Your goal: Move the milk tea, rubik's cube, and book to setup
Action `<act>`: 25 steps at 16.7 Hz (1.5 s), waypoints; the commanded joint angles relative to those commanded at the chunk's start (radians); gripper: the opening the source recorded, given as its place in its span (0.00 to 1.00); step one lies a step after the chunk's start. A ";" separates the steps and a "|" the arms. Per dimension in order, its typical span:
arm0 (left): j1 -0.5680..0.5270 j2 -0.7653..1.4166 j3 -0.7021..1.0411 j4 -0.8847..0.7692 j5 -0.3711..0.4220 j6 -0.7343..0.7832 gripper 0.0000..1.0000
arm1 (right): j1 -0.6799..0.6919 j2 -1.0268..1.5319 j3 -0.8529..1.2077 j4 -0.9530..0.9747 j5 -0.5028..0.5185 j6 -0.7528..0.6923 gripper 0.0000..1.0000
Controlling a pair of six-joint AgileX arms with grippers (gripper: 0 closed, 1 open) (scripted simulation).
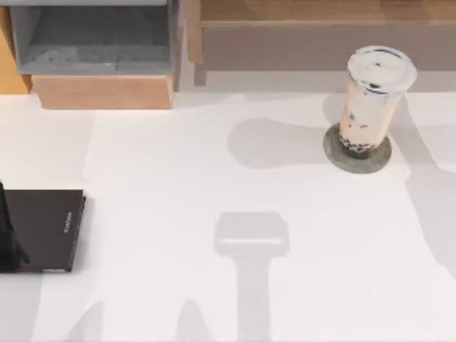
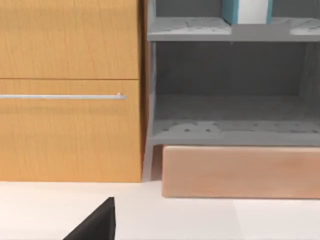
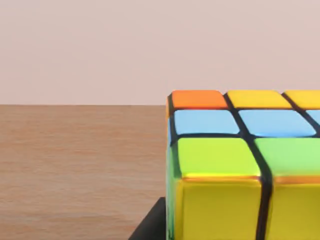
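Note:
The milk tea (image 1: 376, 96), a tall clear cup with a white lid and dark pearls, stands upright on a flat grey disc (image 1: 356, 153) at the table's back right. The rubik's cube (image 3: 240, 170) sits very close in the right wrist view, over a brown wooden surface (image 3: 75, 160), with a dark wedge (image 3: 150, 227) beside its base. The book (image 2: 247, 11), teal with white page edges, stands on a grey upper shelf (image 2: 190, 27) in the left wrist view. A dark part of my left arm (image 1: 7, 242) rests at the table's far left edge.
A thin black flat book (image 1: 44, 228) lies at the left, under the left arm. A grey shelf unit (image 1: 92, 39) on a wooden base (image 1: 103, 91) stands at the back left beside a wooden cabinet (image 2: 70, 90). A long wooden shelf (image 1: 320, 14) runs along the back.

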 joint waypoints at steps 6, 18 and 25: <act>0.000 0.000 0.000 0.000 0.000 0.000 1.00 | 0.000 0.000 0.000 0.000 0.000 0.000 0.23; 0.000 0.000 0.000 0.000 0.000 0.000 1.00 | 0.000 0.000 0.000 0.000 0.000 0.000 1.00; 0.000 0.000 0.000 0.000 0.000 0.000 1.00 | 0.003 0.000 0.000 0.000 0.000 0.000 1.00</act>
